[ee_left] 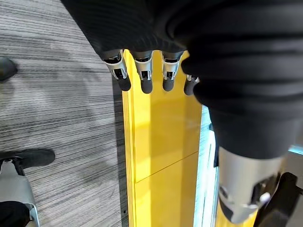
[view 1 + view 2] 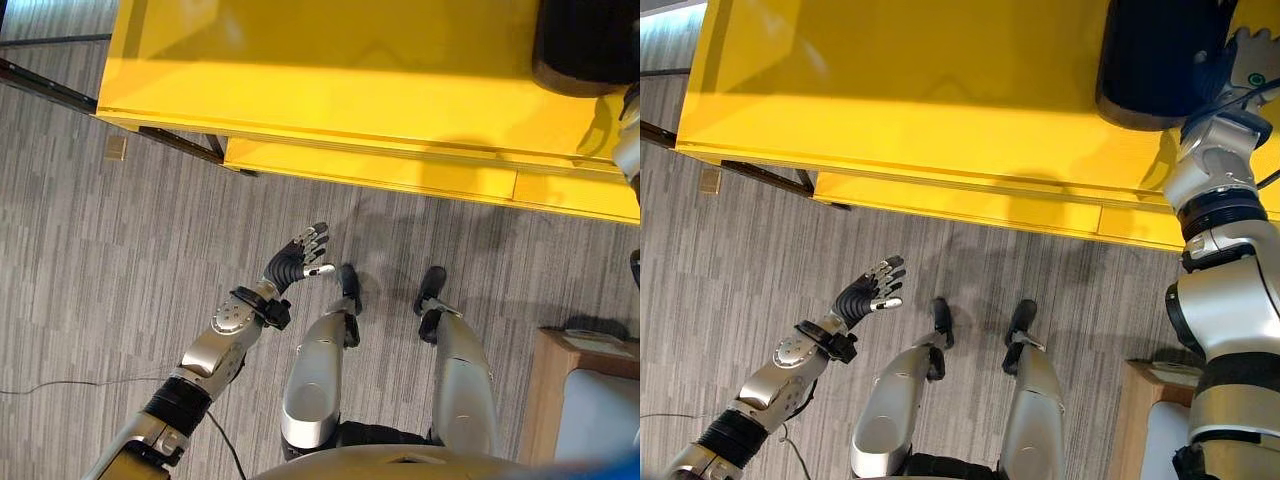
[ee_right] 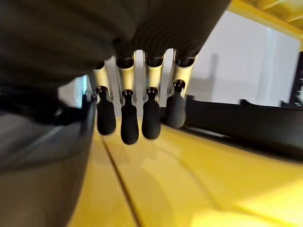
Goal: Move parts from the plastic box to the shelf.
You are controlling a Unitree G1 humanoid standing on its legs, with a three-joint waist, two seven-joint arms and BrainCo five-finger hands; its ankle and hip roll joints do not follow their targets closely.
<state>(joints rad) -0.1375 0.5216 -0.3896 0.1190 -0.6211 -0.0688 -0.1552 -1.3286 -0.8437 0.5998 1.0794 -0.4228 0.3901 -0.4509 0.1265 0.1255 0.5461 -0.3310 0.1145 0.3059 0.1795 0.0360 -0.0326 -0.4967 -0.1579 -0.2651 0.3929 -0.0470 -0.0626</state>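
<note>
- Nearest, the left hand [image 2: 300, 257] hangs over the grey striped floor [image 2: 120, 260], well short of the yellow shelf [image 2: 330, 70]; its fingers are straight and spread, holding nothing.
- In the left wrist view those fingers [image 1: 142, 78] point toward the yellow shelf edge [image 1: 161, 142], with floor beside it, and nothing lies between fingers and thumb.
- At the lower right of the left eye view stands a wooden-edged piece of furniture [image 2: 560, 390] with a pale surface; what it is I cannot tell.
- Farther out, the shelf runs across the top of both eye views, a lower yellow ledge [image 2: 400, 170] jutting out beneath its front edge.
- On the shelf's far right sits a dark round-cornered container [image 2: 1155, 60], possibly the plastic box; its contents are hidden.
- The right hand [image 2: 1252, 50] is raised to the shelf, just beside that container.
- In the right wrist view its fingers [image 3: 137, 118] are still mostly curled above the yellow surface [image 3: 189, 179], only starting to open, with a dark wall [image 3: 246, 123] near them. No parts can be made out.
</note>
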